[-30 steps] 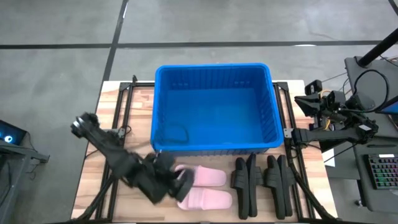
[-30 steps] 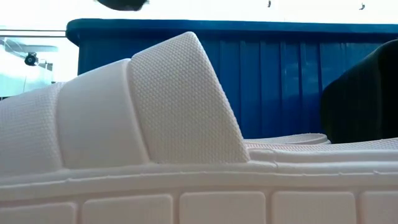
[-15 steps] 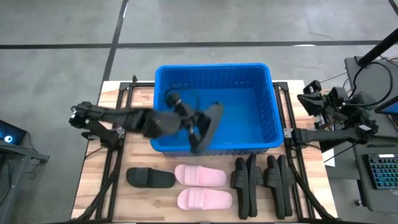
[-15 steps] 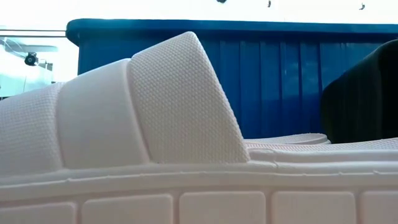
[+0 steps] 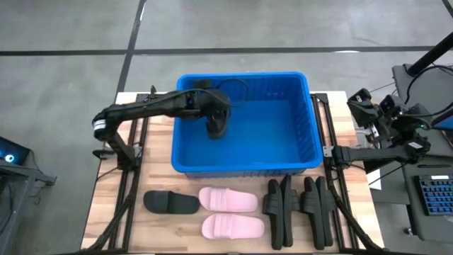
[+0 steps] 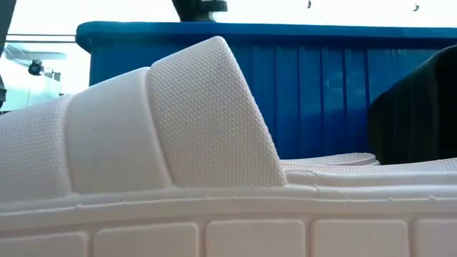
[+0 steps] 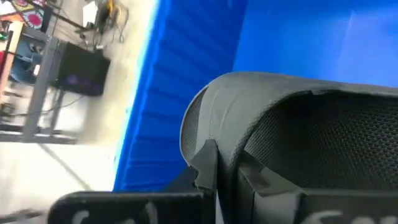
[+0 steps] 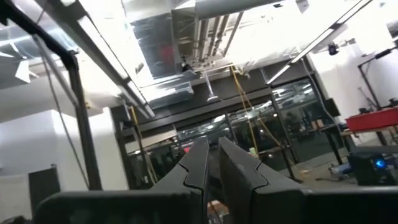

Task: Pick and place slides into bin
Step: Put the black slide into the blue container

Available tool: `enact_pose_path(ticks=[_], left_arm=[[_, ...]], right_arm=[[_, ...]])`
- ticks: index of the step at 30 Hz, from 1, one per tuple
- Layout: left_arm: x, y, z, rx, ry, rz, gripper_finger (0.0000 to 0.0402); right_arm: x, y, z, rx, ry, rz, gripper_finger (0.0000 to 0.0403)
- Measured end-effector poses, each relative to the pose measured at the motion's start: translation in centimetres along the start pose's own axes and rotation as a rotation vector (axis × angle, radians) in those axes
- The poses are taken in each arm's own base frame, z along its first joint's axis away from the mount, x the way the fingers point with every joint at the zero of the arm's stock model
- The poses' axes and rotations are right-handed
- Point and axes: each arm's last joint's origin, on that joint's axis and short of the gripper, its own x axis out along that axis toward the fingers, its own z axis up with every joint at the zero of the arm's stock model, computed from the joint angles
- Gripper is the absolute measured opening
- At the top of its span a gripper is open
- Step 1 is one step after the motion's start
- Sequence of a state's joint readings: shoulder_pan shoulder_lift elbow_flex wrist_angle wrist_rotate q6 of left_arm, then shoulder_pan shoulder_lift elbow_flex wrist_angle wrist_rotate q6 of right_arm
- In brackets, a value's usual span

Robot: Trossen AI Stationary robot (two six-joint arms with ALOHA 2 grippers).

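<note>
My left gripper [image 5: 212,112] reaches over the far left part of the blue bin [image 5: 304,152] and is shut on a black slide [image 5: 216,124], which also shows in the left wrist view [image 7: 292,118]. A second single black slide [image 5: 171,202] lies flat on the table near the front left. The pale pink pair [image 5: 228,201] lies beside it and fills the low view [image 6: 178,121]. Two black pairs [image 5: 279,207] stand on edge to their right. My right gripper [image 8: 212,165] is shut, empty and points up beyond the table's right edge. My left gripper pinches the black slide at the edge of its broad strap [image 7: 199,134], one finger [image 7: 206,163] outside the strap and the other [image 7: 252,177] at its mesh inner side. The fingers come from above, slanting from the table's left. The slide hangs on edge below them inside the bin; whether it touches the floor I cannot tell.
The bin fills the table's far middle, and its floor shows bare blue to the right of the held slide. Black rails [image 5: 134,163] run along both sides of the table. A keyboard [image 5: 433,198] and gear stand beyond the right edge.
My left gripper has moved from the near-left of the table by the pink slides, carrying one black slide, and swung over the bin. It then moved toward the bin's far left corner. The other black slide stayed on the table.
</note>
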State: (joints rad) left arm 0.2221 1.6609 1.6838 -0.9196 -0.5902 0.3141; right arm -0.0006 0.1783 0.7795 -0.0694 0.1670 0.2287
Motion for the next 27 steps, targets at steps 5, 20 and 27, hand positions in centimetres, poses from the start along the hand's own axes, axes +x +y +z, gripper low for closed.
enact_pose_path(ticks=[5, 20, 27], left_arm=[[4.6, -0.8, -2.0, 0.146, 0.195, 0.104, 0.0000], [11.4, -6.2, -8.5, 0.288, 0.315, 0.104, 0.0000], [12.3, -6.2, -9.8, 0.263, 0.339, 0.144, 0.0000]], right_arm=[[0.0, -0.1, 0.0, -0.001, -0.009, -0.042, 0.0028], [0.0, -0.3, 0.1, -0.002, -0.022, -0.097, 0.0028], [0.0, -0.3, 0.1, -0.003, -0.022, -0.096, 0.0028]])
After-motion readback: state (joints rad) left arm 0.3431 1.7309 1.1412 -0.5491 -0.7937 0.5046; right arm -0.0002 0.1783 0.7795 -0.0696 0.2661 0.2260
